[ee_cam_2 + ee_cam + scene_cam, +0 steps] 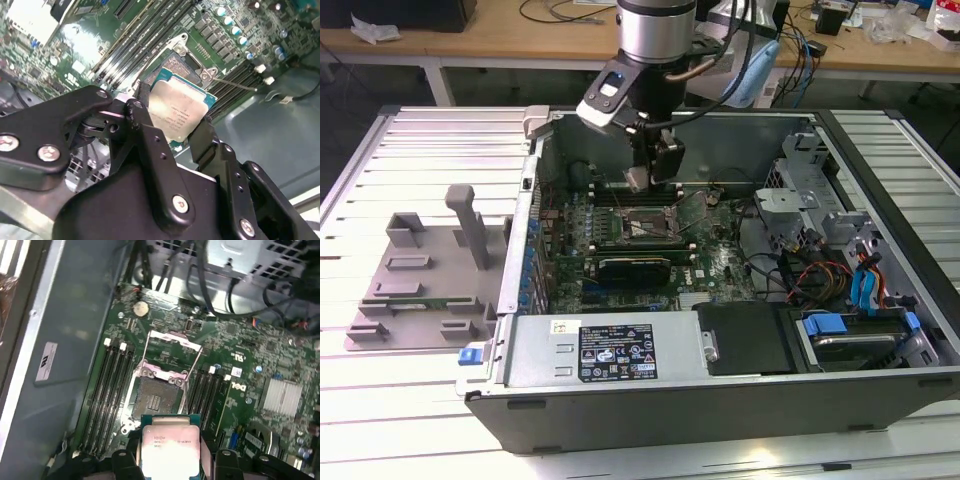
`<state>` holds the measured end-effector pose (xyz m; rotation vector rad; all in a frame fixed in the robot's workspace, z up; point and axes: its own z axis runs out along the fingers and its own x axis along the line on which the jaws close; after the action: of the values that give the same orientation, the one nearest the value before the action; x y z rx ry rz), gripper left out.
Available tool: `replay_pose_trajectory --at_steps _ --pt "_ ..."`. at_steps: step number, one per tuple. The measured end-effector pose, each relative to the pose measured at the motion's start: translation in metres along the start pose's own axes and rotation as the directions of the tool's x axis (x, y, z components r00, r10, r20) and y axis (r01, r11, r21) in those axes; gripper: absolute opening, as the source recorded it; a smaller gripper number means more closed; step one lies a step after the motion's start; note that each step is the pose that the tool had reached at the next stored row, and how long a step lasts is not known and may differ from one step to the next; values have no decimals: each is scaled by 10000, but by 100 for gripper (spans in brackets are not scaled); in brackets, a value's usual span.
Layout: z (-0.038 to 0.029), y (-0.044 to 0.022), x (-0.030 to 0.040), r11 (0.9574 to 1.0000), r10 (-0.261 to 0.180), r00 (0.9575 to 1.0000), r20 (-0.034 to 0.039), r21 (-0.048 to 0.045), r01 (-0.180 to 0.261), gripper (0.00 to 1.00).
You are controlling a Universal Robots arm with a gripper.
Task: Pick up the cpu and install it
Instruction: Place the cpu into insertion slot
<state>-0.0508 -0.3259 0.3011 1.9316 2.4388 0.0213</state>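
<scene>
Step in hand: carrying the cpu [636, 180] to its socket [642, 226]. Pick-up is done; installation is not.

The hand [652, 168] is closed on the cpu, gripping two opposite edges with the metal plate uppermost. In the exterior view the cpu hangs above the open socket, slightly toward 12 o'clock of it, clear of the motherboard [720, 262] inside the computer case [740, 120].

Judgement: seating calls for squaring the cpu to the socket frame, matching its orientation, and a level descent; a tilted approach could harm the contacts.

The first wrist view adds to the exterior view that the load plate [175, 340] is swung up and the socket is bare. The second wrist view adds the fingers [150, 132] pressed against the cpu's edges. The exterior view adds the grey fixture [420, 290] on the desk [380, 420], at 9 o'clock of the case, right beside it
</scene>
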Motion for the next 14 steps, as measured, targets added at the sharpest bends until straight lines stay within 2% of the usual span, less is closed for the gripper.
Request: replay_pose_trajectory --at_steps 1,3,4,5,6,7,8,10,12,14 --pt "3 0 0 9996 291 9996 8 4 -291 55" --pt "13 0 0 9931 1177 9930 35 16 -1177 55" --pt "13 -1 0 9908 1352 9908 43 19 -1353 55" --pt "14 -1 0 9908 1354 9908 42 16 -1354 55" --pt "30 -2 1 9906 1365 9906 54 -133 -1364 55" --pt "42 -3 1 9901 1386 9903 63 -214 -1384 55" --pt "66 -3 1 9876 1556 9878 71 -243 -1554 55" --pt "112 -5 2 9810 1926 9812 83 -239 -1923 55" --pt "183 -7 6 9808 1939 9810 85 -238 -1937 55" --pt "220 -7 6 9808 1939 9810 84 -239 -1937 55"
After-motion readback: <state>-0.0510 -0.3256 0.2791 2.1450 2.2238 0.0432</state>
